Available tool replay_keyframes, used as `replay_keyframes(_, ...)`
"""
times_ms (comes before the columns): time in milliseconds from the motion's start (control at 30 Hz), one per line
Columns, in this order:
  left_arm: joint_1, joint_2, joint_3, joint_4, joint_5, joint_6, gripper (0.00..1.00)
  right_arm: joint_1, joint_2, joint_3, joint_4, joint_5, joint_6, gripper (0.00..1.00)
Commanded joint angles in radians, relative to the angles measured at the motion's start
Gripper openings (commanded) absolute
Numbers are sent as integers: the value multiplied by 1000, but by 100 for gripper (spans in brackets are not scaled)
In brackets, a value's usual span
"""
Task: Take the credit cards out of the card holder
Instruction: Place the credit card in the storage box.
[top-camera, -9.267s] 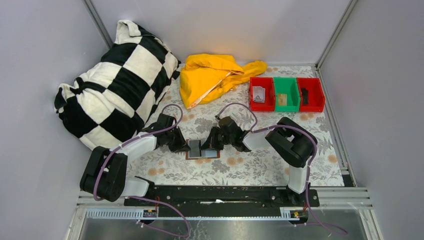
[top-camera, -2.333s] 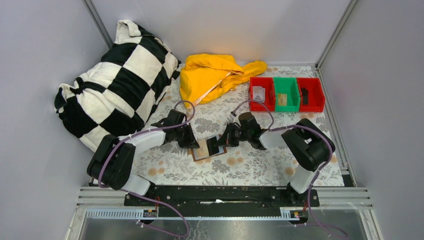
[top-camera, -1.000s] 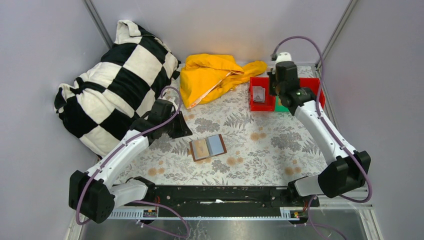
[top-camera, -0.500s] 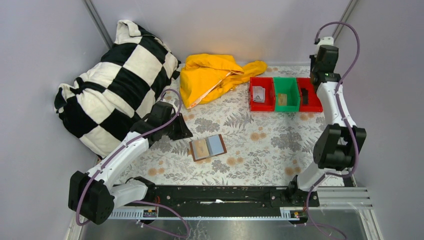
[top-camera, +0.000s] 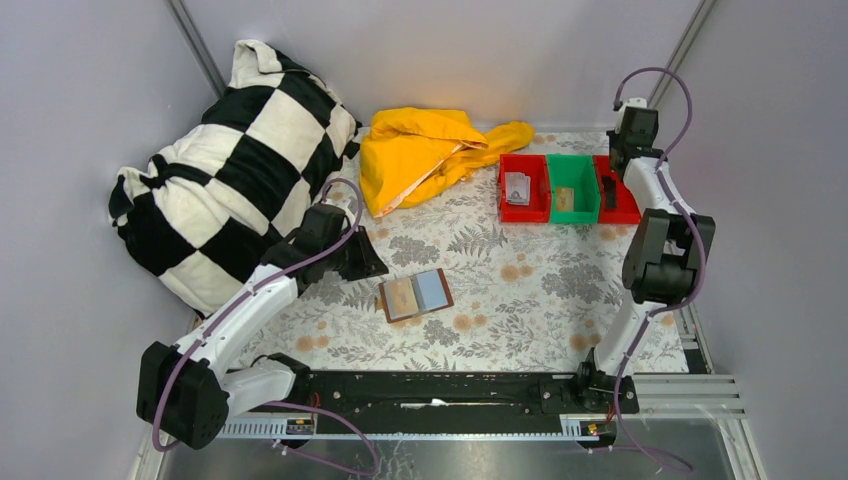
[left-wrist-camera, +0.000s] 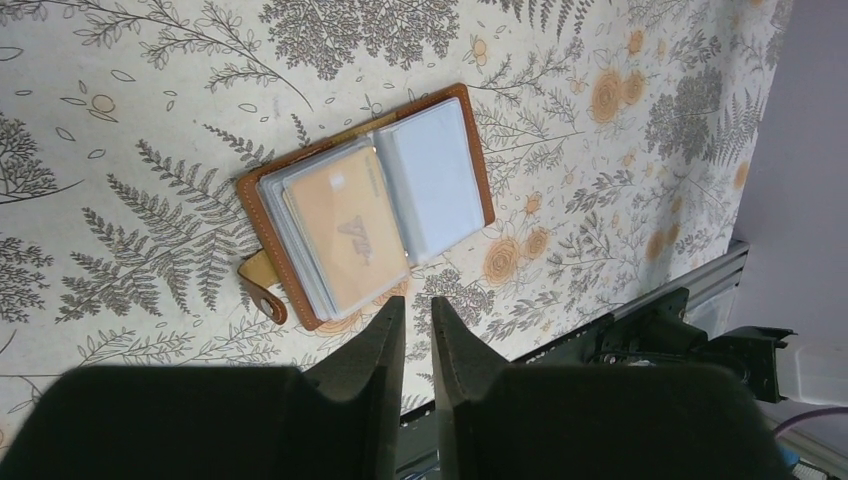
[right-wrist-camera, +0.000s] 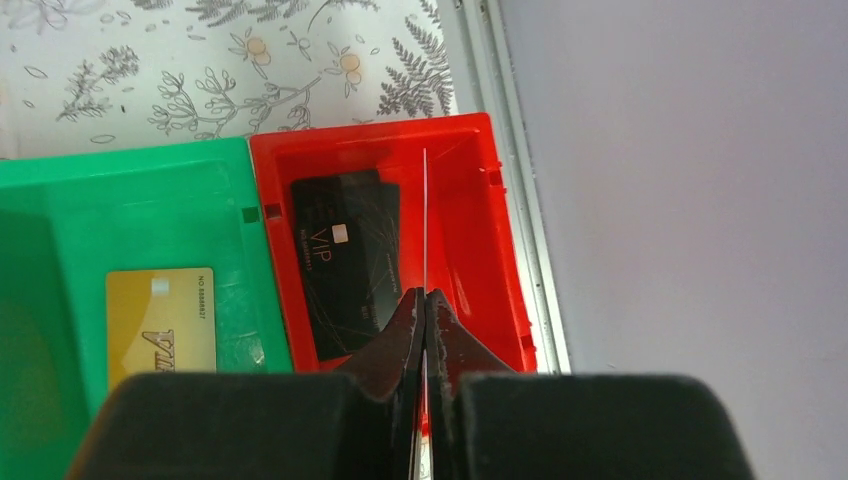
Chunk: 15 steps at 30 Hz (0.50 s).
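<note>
The brown card holder (top-camera: 415, 295) lies open on the flowered cloth, a tan credit card (left-wrist-camera: 345, 228) showing in its clear left sleeve and its strap (left-wrist-camera: 262, 287) sticking out. My left gripper (left-wrist-camera: 418, 303) hovers near its edge, jaws a narrow gap apart with nothing between them; from above it (top-camera: 368, 262) sits left of the holder. My right gripper (right-wrist-camera: 425, 295) is shut on a thin card (right-wrist-camera: 425, 220) seen edge-on, above the right red bin (right-wrist-camera: 470, 125), which holds a black card (right-wrist-camera: 345, 260). A gold card (right-wrist-camera: 160, 320) lies in the green bin (right-wrist-camera: 120, 165).
Three bins stand in a row at the back right: left red bin (top-camera: 524, 160) with a card, green bin (top-camera: 572, 160), right red bin (top-camera: 628, 212). A yellow cloth (top-camera: 430, 150) and a checkered pillow (top-camera: 230, 170) lie at the back left. The right wall is close to the right arm.
The right arm has swung right from the card holder to above the right red bin, still shut on the card. The left arm has risen a little.
</note>
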Motion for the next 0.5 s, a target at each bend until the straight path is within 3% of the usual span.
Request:
replay_keyframes(0, 5, -24, -12, 74, 56, -25, 20, -5, 42, 0, 40, -18, 4, 0)
replay_keyframes(467, 5, -2, -14, 83, 62, -34, 20, -6, 153, -18, 81, 16, -22, 0)
